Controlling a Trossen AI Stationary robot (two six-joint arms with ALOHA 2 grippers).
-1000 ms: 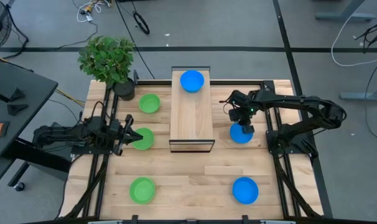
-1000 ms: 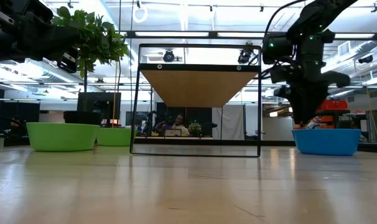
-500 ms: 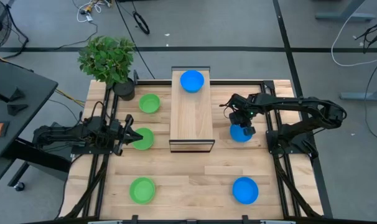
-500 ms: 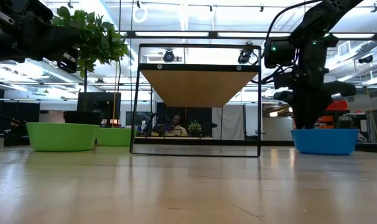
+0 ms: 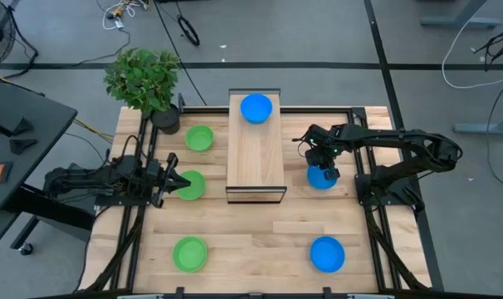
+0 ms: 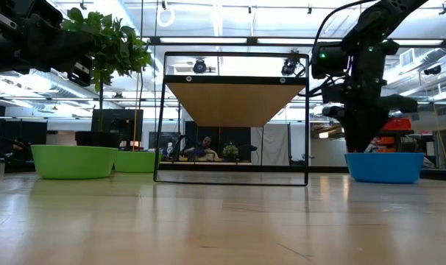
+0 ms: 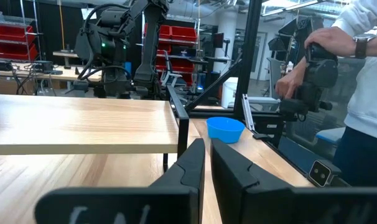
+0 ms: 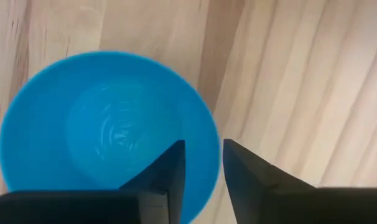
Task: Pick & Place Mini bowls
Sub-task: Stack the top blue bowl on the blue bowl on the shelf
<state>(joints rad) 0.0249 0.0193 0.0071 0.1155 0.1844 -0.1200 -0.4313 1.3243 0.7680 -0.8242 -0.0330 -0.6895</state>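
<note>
Six mini bowls show in the high view. One blue bowl (image 5: 256,108) sits on the raised wooden platform (image 5: 256,162), and the rest stand on the table. My right gripper (image 8: 204,146) is open and points down over the blue bowl (image 8: 101,124) right of the platform (image 5: 318,180), with its fingers on either side of the rim. My left gripper (image 7: 208,143) is shut and hovers level at the left edge of the middle green bowl (image 5: 192,185), which rests on its base (image 6: 74,162). My right gripper comes from above, pointing down, astride the blue bowl's rim (image 8: 208,134). One finger (image 8: 170,168) is inside the bowl and one (image 8: 244,171) outside. Whether either touches the rim I cannot tell. The bowl sits flat on the table.
Other bowls lie apart: green (image 5: 199,138) and green (image 5: 189,253) on the left, blue (image 5: 327,253) near right. A potted plant (image 5: 144,79) stands at the far left corner. A person (image 7: 363,93) stands beyond the table's right side.
My right gripper has come down a little toward the blue bowl, its fingertips now at rim height. The bowls have stayed where they were.
</note>
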